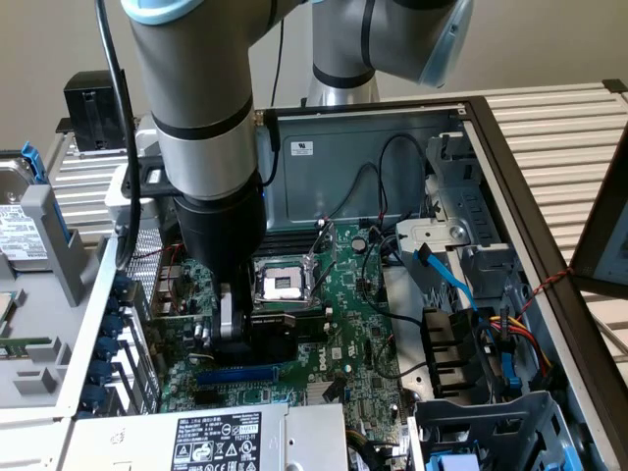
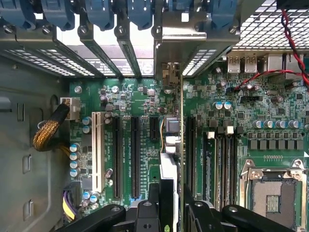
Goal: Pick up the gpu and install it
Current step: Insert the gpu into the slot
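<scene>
The gpu [image 1: 275, 329] hangs low over the green motherboard [image 1: 358, 334], inside the open computer case, beside the processor socket. My gripper [image 1: 231, 329] is shut on it, below the grey arm. In the wrist view the gpu [image 2: 173, 130] is seen edge-on, a thin board running from my gripper [image 2: 173, 205] toward the case's rear wall. One black finger [image 2: 153, 208] sits on each side of it. Its silver end bracket [image 2: 190, 38] stands at the rear slot openings. The card lines up between two long black slots [image 2: 135, 154]. Whether it sits in a slot I cannot tell.
The processor socket [image 2: 273, 193] lies open beside the card. A white slot [image 2: 95, 150] and a braided cable [image 2: 48, 130] sit further along the board. Blue retention clips [image 2: 101, 12] line the rear wall. The power supply [image 1: 216, 442], drive cage [image 1: 491, 422] and cables [image 1: 510, 339] crowd the case.
</scene>
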`<state>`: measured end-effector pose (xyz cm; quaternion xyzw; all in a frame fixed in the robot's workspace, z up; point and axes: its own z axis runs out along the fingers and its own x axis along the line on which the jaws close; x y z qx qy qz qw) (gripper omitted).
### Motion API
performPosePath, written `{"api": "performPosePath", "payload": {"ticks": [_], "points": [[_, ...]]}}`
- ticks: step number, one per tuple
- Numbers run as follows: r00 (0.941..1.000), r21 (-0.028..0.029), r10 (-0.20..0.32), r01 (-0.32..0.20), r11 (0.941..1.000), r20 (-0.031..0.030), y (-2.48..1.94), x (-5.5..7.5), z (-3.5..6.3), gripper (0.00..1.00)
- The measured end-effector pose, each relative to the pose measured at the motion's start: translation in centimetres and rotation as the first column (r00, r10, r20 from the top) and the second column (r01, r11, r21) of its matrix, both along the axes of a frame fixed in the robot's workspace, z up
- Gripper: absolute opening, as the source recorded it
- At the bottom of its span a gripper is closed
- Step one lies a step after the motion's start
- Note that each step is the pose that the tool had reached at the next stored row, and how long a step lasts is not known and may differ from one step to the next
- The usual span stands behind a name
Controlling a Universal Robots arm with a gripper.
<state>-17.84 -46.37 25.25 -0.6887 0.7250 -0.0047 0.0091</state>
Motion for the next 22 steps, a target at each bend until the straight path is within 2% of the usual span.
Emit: {"api": "performPosePath", "payload": {"ticks": [12,22], "points": [[0.9999,-0.0024,-0.017,0.017,0.9999,-0.0006,-0.10,-0.11,-0.17,0.28],[0.9999,-0.0022,-0.017,0.017,0.9999,-0.0004,-0.06,-0.10,-0.18,0.28]]}}
